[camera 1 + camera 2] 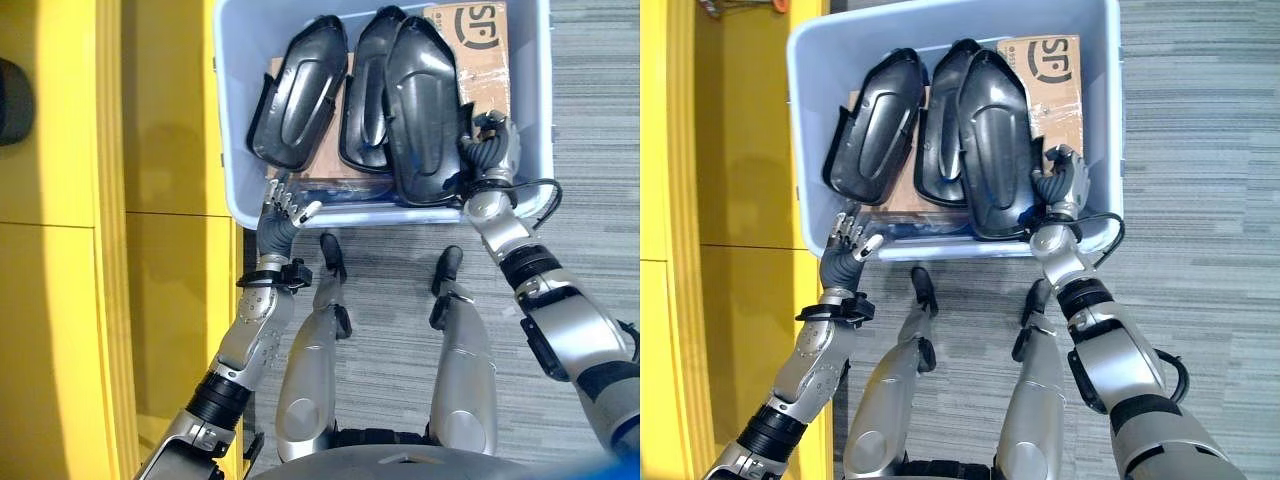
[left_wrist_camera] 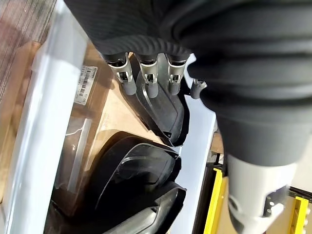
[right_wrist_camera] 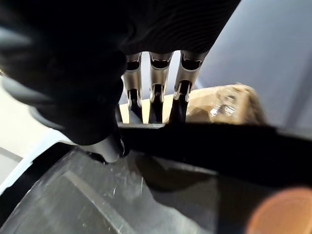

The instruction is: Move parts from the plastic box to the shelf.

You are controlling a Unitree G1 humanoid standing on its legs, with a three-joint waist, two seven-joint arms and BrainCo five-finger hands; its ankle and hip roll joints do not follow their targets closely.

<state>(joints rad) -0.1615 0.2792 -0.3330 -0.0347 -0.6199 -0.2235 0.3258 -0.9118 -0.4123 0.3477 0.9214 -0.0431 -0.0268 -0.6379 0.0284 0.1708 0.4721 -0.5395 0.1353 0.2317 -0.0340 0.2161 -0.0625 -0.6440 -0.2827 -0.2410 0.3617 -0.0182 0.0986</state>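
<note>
Three black moulded parts lie side by side in the pale blue plastic box (image 1: 228,120): left part (image 1: 300,90), middle part (image 1: 370,90), right part (image 1: 425,110). My right hand (image 1: 492,150) is at the right part's near right edge. In the right wrist view its fingers (image 3: 156,92) curl over that part's rim (image 3: 219,151), and the thumb (image 3: 105,146) presses the near side. My left hand (image 1: 285,212) hovers at the box's near left corner with relaxed fingers (image 2: 148,78), holding nothing, just above the left part (image 2: 161,107).
Brown cardboard boxes (image 1: 475,50) lie under and behind the parts. The yellow shelf (image 1: 60,250) runs along the left side, close to the box. Grey carpet floor (image 1: 590,150) lies to the right.
</note>
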